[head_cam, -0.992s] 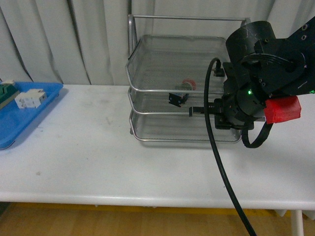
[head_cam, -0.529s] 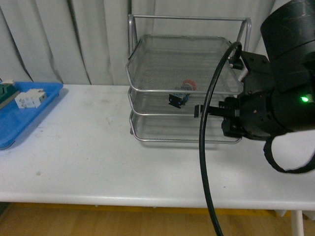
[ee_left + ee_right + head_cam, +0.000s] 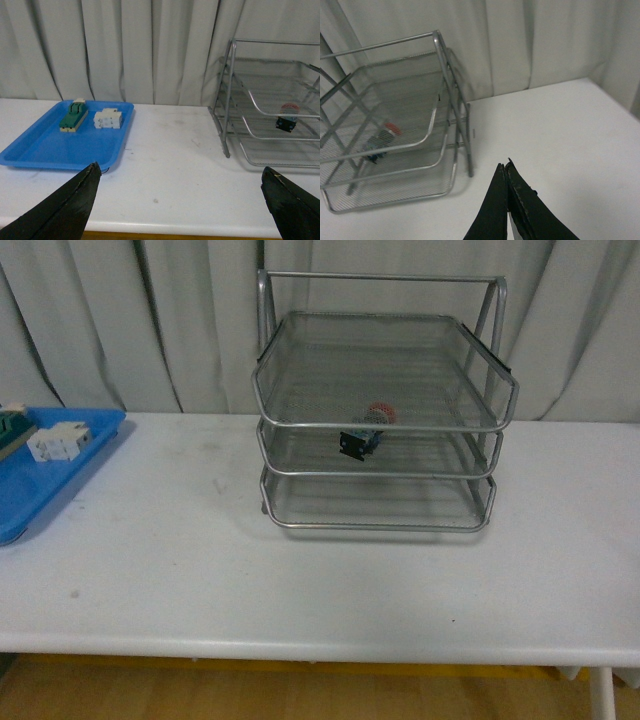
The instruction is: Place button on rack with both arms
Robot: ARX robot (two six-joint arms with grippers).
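Observation:
The button (image 3: pixel 367 430), red cap on a dark body, lies on the middle tier of the silver wire rack (image 3: pixel 380 505) at the table's back centre. It shows again in the left wrist view as the button (image 3: pixel 287 117) in the rack (image 3: pixel 226 120), and in the right wrist view as the button (image 3: pixel 382 139) in the rack (image 3: pixel 451 107). No arm appears in the front view. My left gripper (image 3: pixel 182 181) is open and empty above the table's front part. My right gripper (image 3: pixel 506 167) is shut with nothing in it, off to the rack's side.
A blue tray (image 3: pixel 40 495) sits at the table's left edge, holding a white block (image 3: pixel 57 442) and a green-and-cream switch (image 3: pixel 12 426); the blue tray (image 3: pixel 45 147) also shows in the left wrist view. Grey curtains hang behind.
The right arm, which filled the right half of the front view in front of the rack, has withdrawn out of that view. The button stays on the middle tier.

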